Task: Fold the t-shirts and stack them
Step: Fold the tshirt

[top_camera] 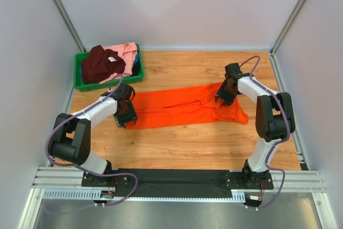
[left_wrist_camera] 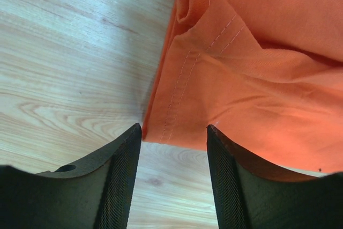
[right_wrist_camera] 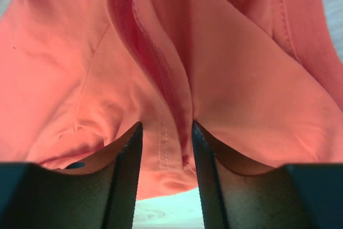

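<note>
A bright orange t-shirt [top_camera: 182, 105] lies in a long band across the wooden table. My left gripper [top_camera: 127, 117] is at its left end, open. In the left wrist view the left gripper [left_wrist_camera: 174, 127] has bare wood between its fingers, and the stitched hem corner of the shirt [left_wrist_camera: 257, 79] lies between the tips. My right gripper [top_camera: 225, 97] is over the shirt's right end. In the right wrist view the right gripper [right_wrist_camera: 166, 123] stands open astride a raised seam fold of the orange cloth [right_wrist_camera: 241, 79], not pinching it. A dark maroon t-shirt [top_camera: 99, 64] and a light pink one [top_camera: 126, 52] lie heaped in the bin.
The green plastic bin [top_camera: 136, 76] sits at the back left corner of the table [top_camera: 177, 143]. Grey walls close in the left, right and back sides. A metal rail with both arm bases runs along the near edge.
</note>
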Controlling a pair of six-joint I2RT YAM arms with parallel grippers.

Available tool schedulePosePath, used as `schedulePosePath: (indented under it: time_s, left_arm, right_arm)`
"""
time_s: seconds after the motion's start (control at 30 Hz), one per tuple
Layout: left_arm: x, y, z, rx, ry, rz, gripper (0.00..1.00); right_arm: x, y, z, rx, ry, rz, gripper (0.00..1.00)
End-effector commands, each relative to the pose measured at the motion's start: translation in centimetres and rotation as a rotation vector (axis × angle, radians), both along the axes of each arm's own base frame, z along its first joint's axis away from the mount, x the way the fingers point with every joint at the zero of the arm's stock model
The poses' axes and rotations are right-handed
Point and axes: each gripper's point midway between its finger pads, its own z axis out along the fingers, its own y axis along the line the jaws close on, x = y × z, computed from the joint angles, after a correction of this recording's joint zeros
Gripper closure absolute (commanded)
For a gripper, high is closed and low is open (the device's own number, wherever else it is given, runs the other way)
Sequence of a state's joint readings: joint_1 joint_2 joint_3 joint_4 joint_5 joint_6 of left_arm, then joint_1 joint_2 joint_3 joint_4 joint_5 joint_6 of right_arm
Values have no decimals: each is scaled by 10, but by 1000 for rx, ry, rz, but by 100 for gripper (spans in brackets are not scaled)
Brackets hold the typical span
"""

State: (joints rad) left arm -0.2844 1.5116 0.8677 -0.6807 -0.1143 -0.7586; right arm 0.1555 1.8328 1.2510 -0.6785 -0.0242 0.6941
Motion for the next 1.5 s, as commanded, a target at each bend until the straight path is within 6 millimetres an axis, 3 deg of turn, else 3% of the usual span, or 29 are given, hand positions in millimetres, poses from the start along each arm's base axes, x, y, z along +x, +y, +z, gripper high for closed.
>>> schedulePosePath:
  time_s: [0.0,0.1,0.23,0.5,0.57,0.67,0.8,0.97,1.27,1.47]
  left_arm:
    - [10,3,11,20,-33,-5,41]
    - [7,5,9,25,-27,0,41]
    - [5,4,4,20,-16,9,43]
    - [-1,4,-4,27,-6,4,46]
    - [-3,0,-5,28,-8,-11,46]
    - [-6,-5,-9,2,3,-15,46]
    - [-9,-6,-12,-4,1,-8,46]
    - [-7,-9,-11,-21,-3,-11,46]
    - [-3,-8,-2,-14,-26,-14,46]
    - [-2,-10,5,-27,-48,-15,46]
  right_arm:
    - [18,10,2,22,-60,-21,60]
    - [25,19,14,37,-88,-10,72]
    - [38,35,31,57,-118,8,76]
    - [42,60,36,219,-140,44,65]
    - [34,53,34,204,-127,56,62]
    - [15,19,29,97,-83,9,59]
    - [0,-1,35,36,-81,3,58]
    - [5,7,37,72,-102,22,59]
    - [-3,-2,13,22,-68,-23,60]
    - [4,7,3,45,-76,-20,70]
